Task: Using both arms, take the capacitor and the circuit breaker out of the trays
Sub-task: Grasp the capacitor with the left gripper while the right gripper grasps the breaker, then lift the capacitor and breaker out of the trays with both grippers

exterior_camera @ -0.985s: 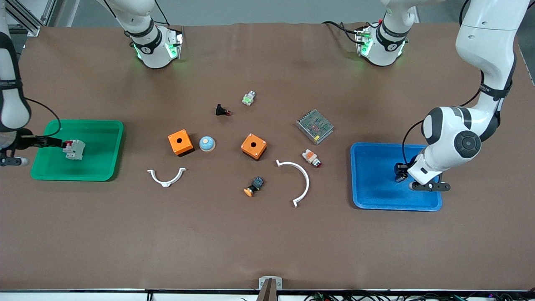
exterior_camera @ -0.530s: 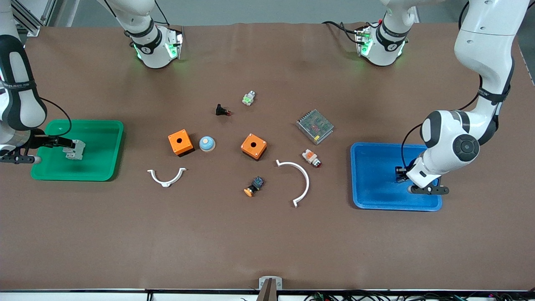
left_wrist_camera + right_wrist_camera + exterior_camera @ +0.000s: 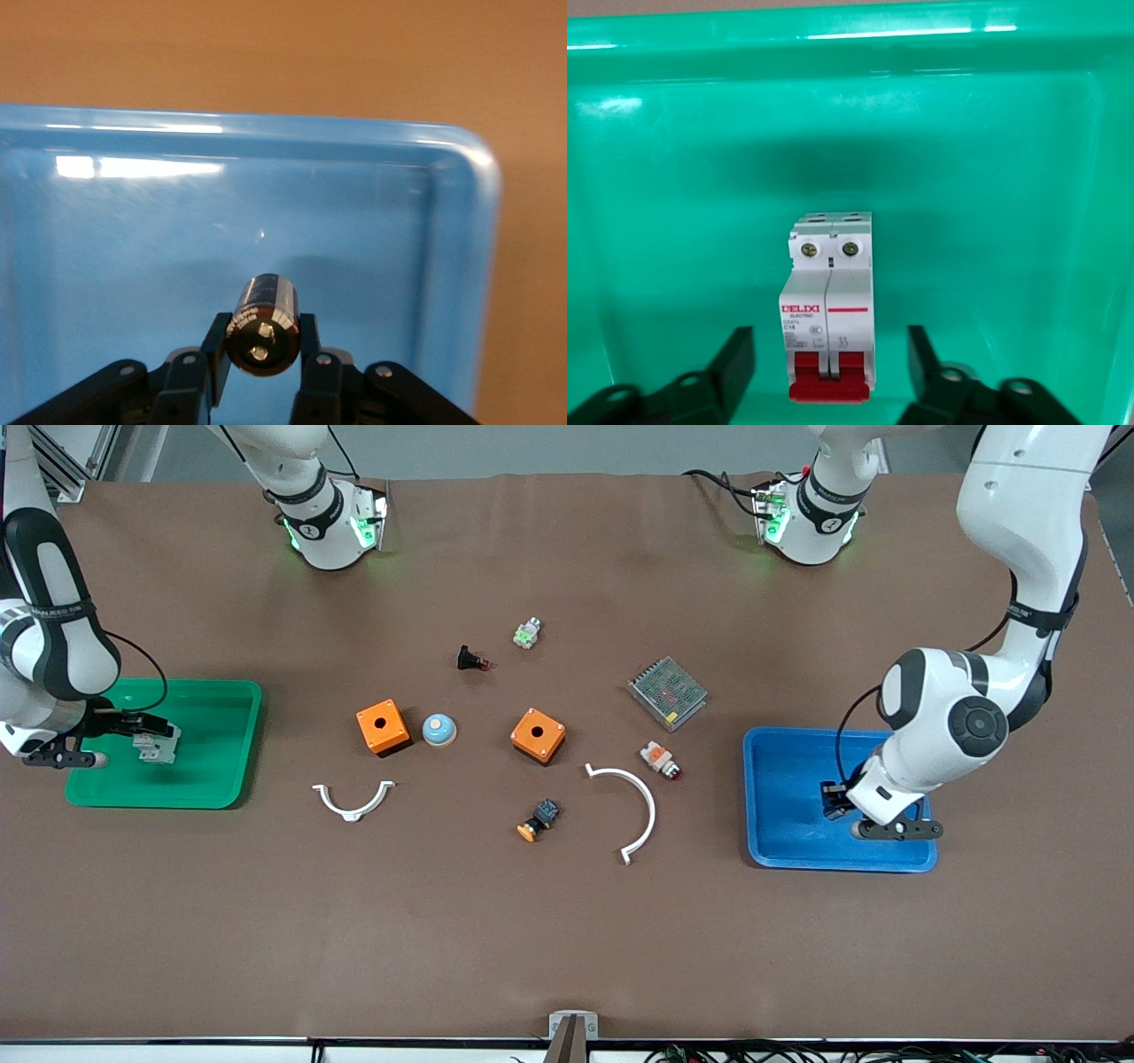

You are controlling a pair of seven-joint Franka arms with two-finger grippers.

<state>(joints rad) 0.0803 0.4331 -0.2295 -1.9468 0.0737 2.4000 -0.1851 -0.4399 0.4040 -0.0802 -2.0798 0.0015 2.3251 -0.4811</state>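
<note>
The right gripper (image 3: 146,726) is low in the green tray (image 3: 221,779) at the right arm's end of the table. Its 2 fingers (image 3: 735,363) are spread wide apart and touch nothing. The breaker (image 3: 830,305) rests on the tray floor between them, clear of both, with its red switch end toward the wrist; in the front view the breaker (image 3: 157,746) sits just under the fingertips.

The left gripper (image 3: 830,801) is raised above the blue tray (image 3: 780,850) at the left arm's end of the table. Its fingers (image 3: 217,359) are clamped on the capacitor (image 3: 264,326), 1 on each side of the black body, silvery end facing the wrist, well clear of the tray floor.
</note>
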